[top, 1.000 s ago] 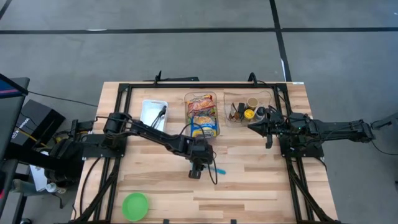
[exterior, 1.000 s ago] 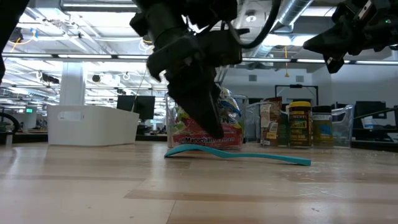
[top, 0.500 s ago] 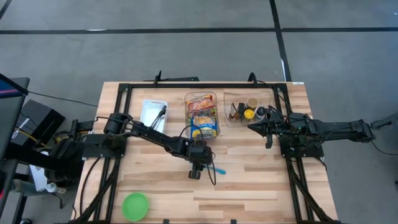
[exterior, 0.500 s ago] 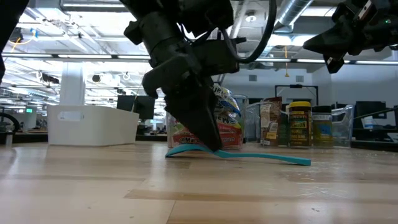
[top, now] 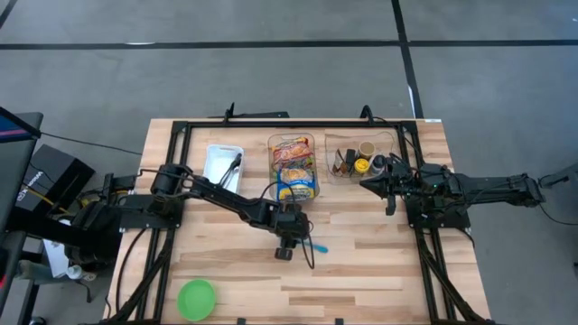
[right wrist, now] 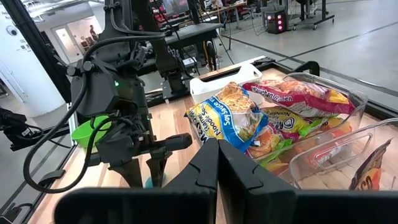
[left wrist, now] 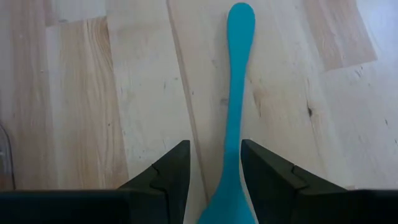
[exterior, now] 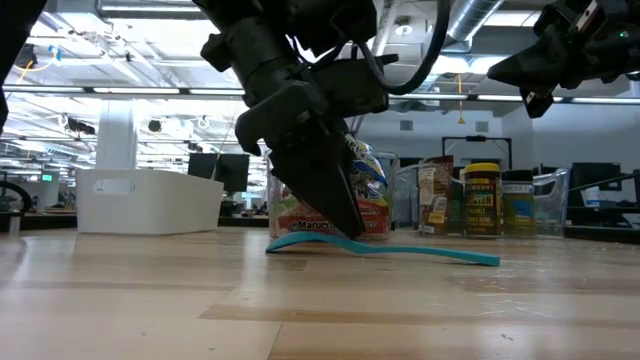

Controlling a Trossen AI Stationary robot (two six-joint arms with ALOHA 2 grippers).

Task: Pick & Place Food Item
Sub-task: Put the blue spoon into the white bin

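A teal spoon [left wrist: 235, 106] lies flat on the wooden table [top: 361, 262], near its middle. My left gripper [left wrist: 214, 147] slants down over the spoon's wide end, open, one finger on each side of the handle; bare wood shows between the handle and one finger [left wrist: 177, 168]. In the low view the fingertips [exterior: 348, 225] reach down to the spoon [exterior: 430, 253]. Food packets [top: 293, 167] lie in a clear bin at the far middle. My right gripper [top: 366, 183] is shut, high above the table's right side. My left gripper comes at the spoon from above, slanting down, with its fingers along the handle [left wrist: 231, 163] and the wide end between them. Whether a finger touches the spoon, I cannot tell. The spoon lies on the table.
A white bin [top: 223, 165] stands at the far left. A second clear bin with jars and bottles [top: 361, 158] stands at the far right, close under my right gripper. A green bowl [top: 196, 299] sits near the front left edge. Bare wood lies to the front right.
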